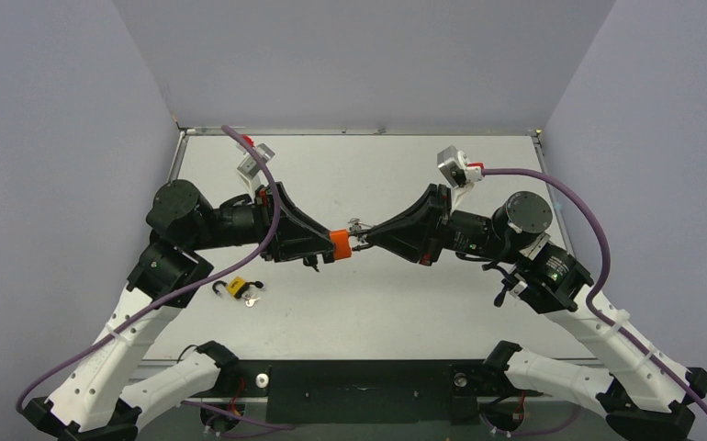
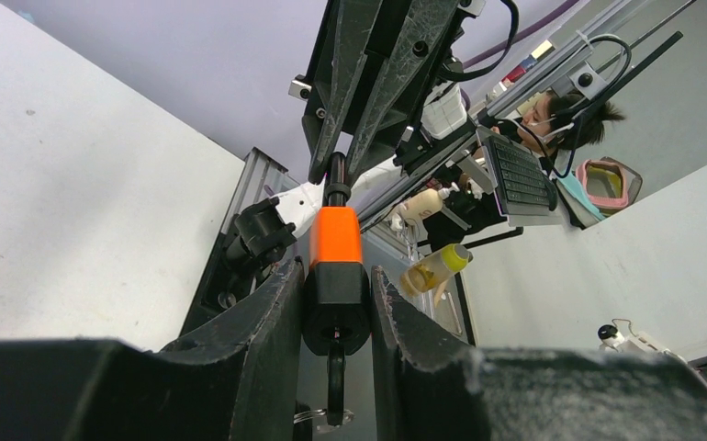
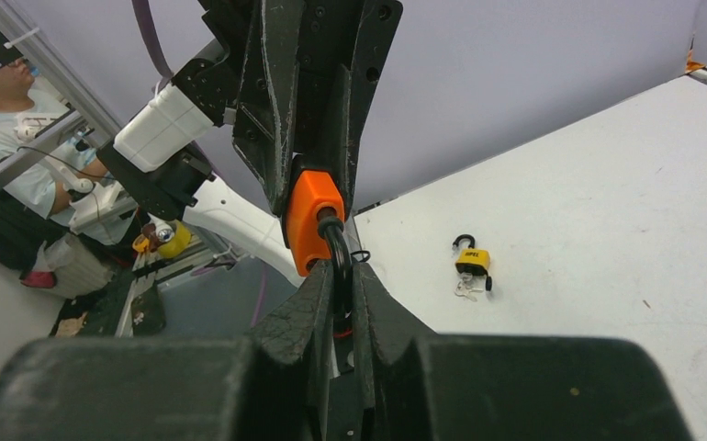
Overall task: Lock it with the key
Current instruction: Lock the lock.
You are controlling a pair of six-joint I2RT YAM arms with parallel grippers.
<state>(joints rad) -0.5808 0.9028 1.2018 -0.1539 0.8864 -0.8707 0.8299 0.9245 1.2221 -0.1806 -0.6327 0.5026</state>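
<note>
- Currently my left gripper (image 2: 336,280) clamps the orange lock (image 2: 335,237) midair.
- My right gripper (image 3: 342,274) pinches its shackle (image 3: 334,241), fingers narrow.
- I see the key (image 2: 335,375) sticking out of the lock's base, between my left fingers (image 2: 267,317).

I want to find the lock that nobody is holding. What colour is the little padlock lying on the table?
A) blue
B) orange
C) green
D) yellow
D: the yellow padlock lies by itself on the table, while the orange padlock is held up in the air between the left gripper and the right gripper.
</note>
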